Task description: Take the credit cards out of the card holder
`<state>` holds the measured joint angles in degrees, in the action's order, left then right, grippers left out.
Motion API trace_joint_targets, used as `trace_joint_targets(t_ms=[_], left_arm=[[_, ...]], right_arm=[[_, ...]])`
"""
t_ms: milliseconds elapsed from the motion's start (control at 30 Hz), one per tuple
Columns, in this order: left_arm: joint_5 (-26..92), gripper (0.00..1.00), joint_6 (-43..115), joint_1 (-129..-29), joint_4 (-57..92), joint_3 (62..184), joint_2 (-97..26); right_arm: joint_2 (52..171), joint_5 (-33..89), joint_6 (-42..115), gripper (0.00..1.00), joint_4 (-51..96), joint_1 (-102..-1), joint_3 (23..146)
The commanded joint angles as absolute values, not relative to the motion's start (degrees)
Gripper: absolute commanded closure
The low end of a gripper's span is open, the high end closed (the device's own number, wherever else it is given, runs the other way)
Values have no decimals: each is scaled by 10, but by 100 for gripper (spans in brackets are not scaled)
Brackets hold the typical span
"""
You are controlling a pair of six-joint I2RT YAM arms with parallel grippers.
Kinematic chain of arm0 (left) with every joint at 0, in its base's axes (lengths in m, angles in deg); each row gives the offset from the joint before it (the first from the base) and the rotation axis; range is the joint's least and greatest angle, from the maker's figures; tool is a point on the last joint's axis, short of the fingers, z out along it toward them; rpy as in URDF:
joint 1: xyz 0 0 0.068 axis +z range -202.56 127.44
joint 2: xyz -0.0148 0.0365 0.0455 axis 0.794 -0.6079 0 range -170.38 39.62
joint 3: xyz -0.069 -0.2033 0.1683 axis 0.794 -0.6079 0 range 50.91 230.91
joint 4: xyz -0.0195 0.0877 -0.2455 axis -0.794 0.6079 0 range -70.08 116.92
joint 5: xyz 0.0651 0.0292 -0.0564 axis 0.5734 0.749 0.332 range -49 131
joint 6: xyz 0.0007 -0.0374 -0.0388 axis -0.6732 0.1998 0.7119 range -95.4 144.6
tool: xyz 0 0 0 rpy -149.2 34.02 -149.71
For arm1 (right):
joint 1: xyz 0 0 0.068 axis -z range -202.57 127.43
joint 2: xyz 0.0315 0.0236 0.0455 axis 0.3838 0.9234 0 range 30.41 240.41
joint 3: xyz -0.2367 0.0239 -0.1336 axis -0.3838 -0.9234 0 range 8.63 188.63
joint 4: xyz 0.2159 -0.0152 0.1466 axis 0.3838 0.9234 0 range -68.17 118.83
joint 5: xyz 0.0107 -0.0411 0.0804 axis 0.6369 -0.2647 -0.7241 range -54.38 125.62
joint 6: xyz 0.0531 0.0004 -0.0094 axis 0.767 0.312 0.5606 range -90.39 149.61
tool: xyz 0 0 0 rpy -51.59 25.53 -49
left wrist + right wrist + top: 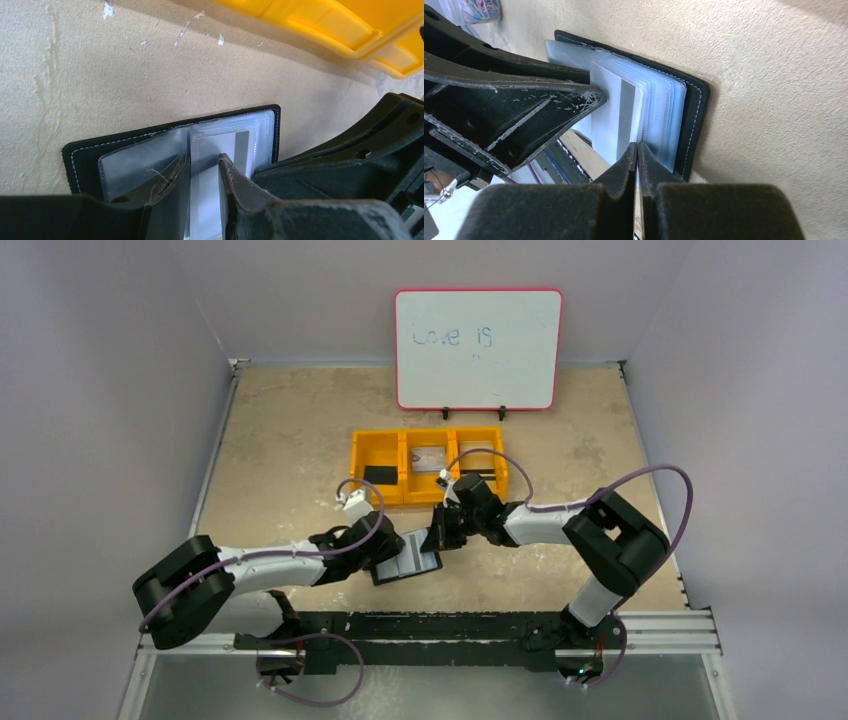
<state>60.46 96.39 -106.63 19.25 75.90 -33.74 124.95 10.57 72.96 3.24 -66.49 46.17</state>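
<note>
The black card holder (422,563) lies open on the table between the arms, its clear pockets up (80,155) (696,115). A whitish credit card (207,147) (606,110) with a grey stripe shows among the right-hand pockets. My left gripper (385,546) (203,157) comes down on the holder's middle, its fingers a little apart, one on the left pocket and one on the card's pocket. From the right, my right gripper (440,534) (637,145) has its fingers pressed together on the card's striped edge.
A yellow three-compartment tray (430,432) (320,20) stands just behind the holder. It holds a small black rectangle (380,474) on the left and pale cards (428,458) in the other two compartments. A whiteboard (478,348) stands at the back.
</note>
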Motion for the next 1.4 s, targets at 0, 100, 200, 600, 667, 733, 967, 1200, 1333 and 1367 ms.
trace_joint_targets(t_ms=[0, 100, 200, 600, 667, 733, 967, 1200, 1333, 1367], left_arm=[[565, 75, 1006, -1066, 127, 724, -322], [566, 80, 1035, -1064, 67, 689, -312], [565, 88, 1055, -1063, -18, 650, -312], [596, 100, 1045, -1061, -28, 608, -261], [606, 100, 1034, -1062, 3, 608, -236], [615, 100, 1025, -1062, 37, 610, -213], [616, 100, 1012, -1061, 73, 613, -194], [614, 100, 1008, -1061, 85, 613, -191], [606, 100, 1009, -1060, 66, 611, -205], [603, 100, 1009, -1061, 61, 611, -212]], right_arm=[[1273, 163, 708, 99, 70, -665, 479], [1279, 157, 708, 100, 66, -665, 472], [1281, 143, 709, 100, 59, -666, 467], [1281, 146, 721, 100, 57, -665, 459], [1282, 148, 720, 100, 59, -665, 461], [1282, 149, 718, 100, 60, -665, 463], [1286, 150, 709, 100, 63, -665, 472], [1290, 152, 708, 100, 65, -665, 477], [1267, 165, 690, 92, 59, -668, 486], [1263, 159, 683, 84, 60, -670, 490]])
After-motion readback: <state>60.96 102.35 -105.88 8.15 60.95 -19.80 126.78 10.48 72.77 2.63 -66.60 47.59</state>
